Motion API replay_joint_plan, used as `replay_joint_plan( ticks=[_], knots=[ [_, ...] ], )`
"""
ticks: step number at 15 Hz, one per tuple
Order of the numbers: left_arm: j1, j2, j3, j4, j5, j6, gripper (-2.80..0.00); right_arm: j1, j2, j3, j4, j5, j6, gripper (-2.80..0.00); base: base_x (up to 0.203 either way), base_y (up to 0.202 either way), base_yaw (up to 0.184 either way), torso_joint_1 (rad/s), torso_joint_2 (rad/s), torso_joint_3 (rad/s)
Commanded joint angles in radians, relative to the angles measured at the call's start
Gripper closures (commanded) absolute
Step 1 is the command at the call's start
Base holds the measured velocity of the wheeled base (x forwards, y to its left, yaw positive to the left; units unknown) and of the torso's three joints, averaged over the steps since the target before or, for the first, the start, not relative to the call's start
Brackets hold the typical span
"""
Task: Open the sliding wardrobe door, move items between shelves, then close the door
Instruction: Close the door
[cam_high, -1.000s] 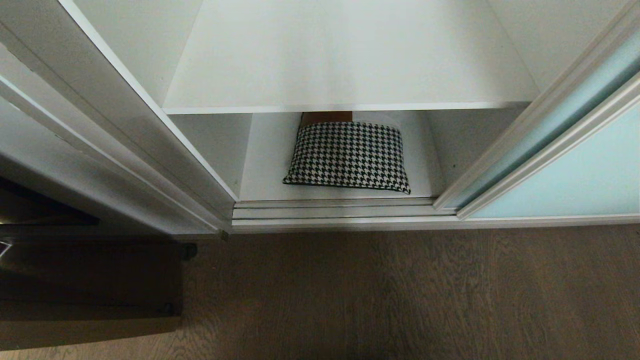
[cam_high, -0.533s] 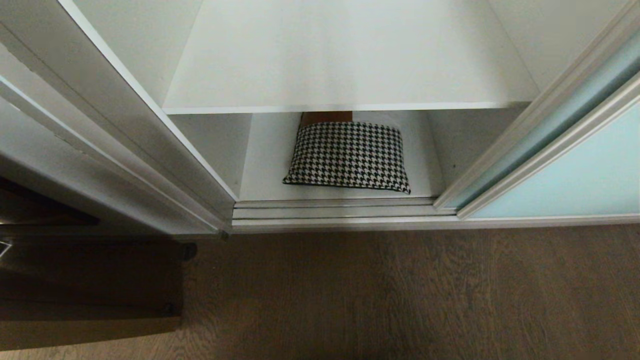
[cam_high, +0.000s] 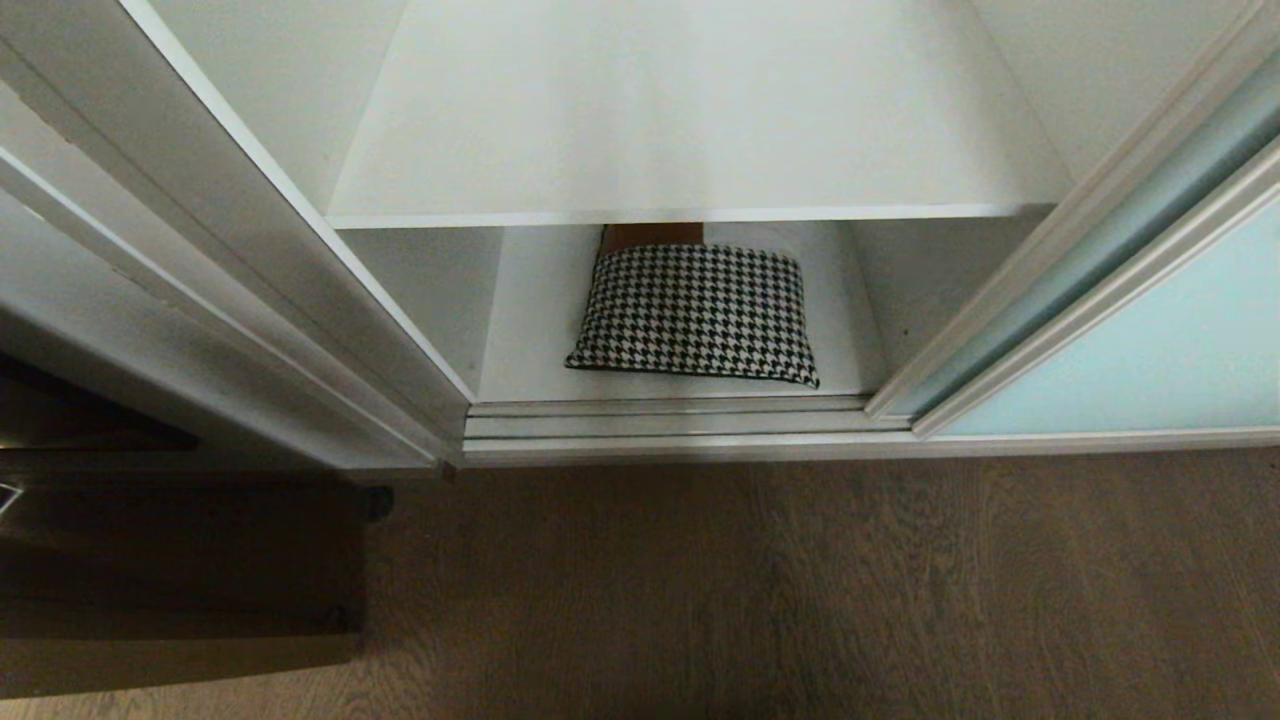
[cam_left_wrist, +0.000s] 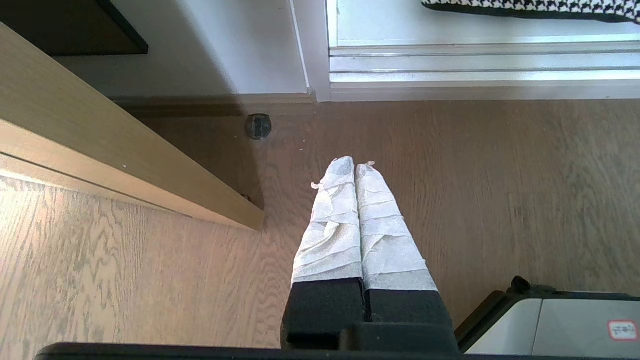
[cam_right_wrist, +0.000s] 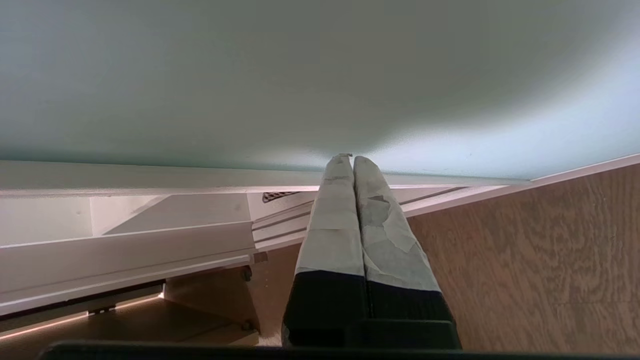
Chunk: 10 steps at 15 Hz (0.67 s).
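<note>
The sliding wardrobe door, pale aqua glass in a light frame, stands slid to the right, so the compartment is open. The upper shelf is bare. On the lower shelf lies the houndstooth bundle, with a strip of orange-brown showing behind it. Neither arm shows in the head view. My right gripper is shut and empty, its tips close to the aqua door glass. My left gripper is shut and empty, hanging over the wooden floor in front of the door track.
Double floor tracks run along the wardrobe's front. The white side post stands on the left, with dark wooden furniture beside it. A light wooden board lies near the left gripper. The robot's base is close by.
</note>
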<state>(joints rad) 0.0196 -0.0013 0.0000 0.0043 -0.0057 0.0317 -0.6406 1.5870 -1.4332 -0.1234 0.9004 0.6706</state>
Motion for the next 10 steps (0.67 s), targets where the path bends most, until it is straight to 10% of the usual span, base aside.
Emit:
replay_joint_plan(
  ticks=[1, 10],
  knots=[
    [0.000, 0.001, 0.002, 0.000, 0.000, 0.001, 0.00, 0.022, -0.001, -0.002, -0.002, 0.005, 0.003, 0.00, 0.000, 0.000, 0.000, 0.000, 0.00, 0.000],
    [0.000, 0.001, 0.001, 0.000, 0.000, 0.001, 0.00, 0.132, -0.077, 0.060, 0.005, -0.016, 0.000, 0.00, 0.000, 0.000, 0.000, 0.000, 0.00, 0.000]
  ],
)
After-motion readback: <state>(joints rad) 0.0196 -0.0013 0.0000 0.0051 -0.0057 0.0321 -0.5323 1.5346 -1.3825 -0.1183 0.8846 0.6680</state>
